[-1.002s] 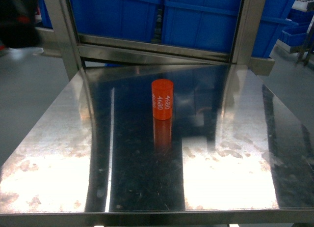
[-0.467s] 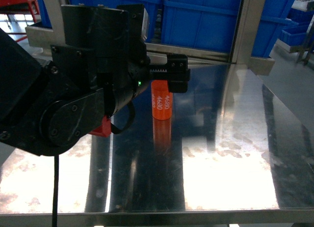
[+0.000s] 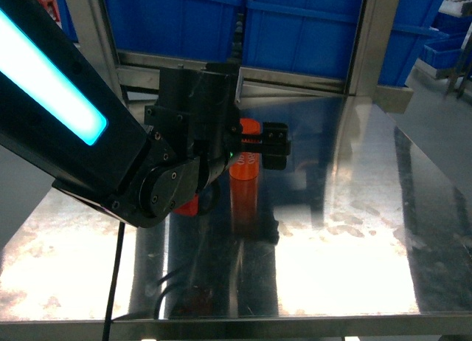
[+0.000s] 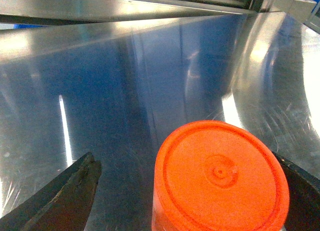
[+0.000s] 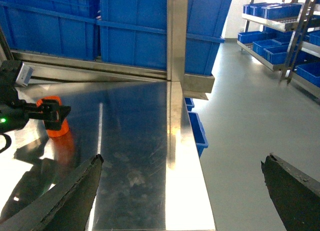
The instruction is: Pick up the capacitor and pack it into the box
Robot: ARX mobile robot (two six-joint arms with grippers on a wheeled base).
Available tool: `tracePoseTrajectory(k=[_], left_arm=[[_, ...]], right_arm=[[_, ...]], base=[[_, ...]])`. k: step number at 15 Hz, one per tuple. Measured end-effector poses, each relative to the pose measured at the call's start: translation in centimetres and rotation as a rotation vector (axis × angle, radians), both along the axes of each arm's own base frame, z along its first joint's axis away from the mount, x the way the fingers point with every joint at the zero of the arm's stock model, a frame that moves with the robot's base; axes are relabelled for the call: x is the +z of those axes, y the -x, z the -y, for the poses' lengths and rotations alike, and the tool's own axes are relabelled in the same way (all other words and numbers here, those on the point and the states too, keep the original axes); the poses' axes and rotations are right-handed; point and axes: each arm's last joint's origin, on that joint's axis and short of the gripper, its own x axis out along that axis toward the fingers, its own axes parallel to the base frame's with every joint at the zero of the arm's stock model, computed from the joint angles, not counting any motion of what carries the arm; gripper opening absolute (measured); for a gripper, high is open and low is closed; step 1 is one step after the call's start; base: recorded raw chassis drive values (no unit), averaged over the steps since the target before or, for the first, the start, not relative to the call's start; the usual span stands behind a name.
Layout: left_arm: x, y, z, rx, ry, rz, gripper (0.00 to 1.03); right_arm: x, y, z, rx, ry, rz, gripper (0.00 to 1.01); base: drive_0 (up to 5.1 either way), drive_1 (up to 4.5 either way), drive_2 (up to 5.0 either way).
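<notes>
While the capacitor [image 4: 220, 178] stands upright mid-table [image 3: 354, 230], the open left end effector [image 4: 190, 191] straddles it.

A polished steel table [image 3: 346, 230] is carrying everything here, its top mirroring the blue bins behind it and throwing back bright glare towards six o'clock. Directly on it, a little past centre towards twelve o'clock, the orange capacitor [image 3: 243, 167] is standing upright on its end, its reflection stretching down the metal towards six. In the left wrist view its round top [image 4: 220, 173] is showing at five o'clock. In the right wrist view the table edge is running from twelve o'clock towards six.
</notes>
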Motion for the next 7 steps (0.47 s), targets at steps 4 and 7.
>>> tracePoseTrajectory(k=[4,7], left_arm=[[-2.5,-1.8,0.4,0.001,-0.029,-0.066,0.86],[-2.3,-1.8,0.5,0.001,-0.006,-0.055,0.52]], right_arm=[[0.0,0.0,0.0,0.0,0.0,0.0,0.98],[0.0,0.0,0.0,0.0,0.0,0.0,0.98]], base=[[0.0,0.0,0.0],[0.0,0.0,0.0]])
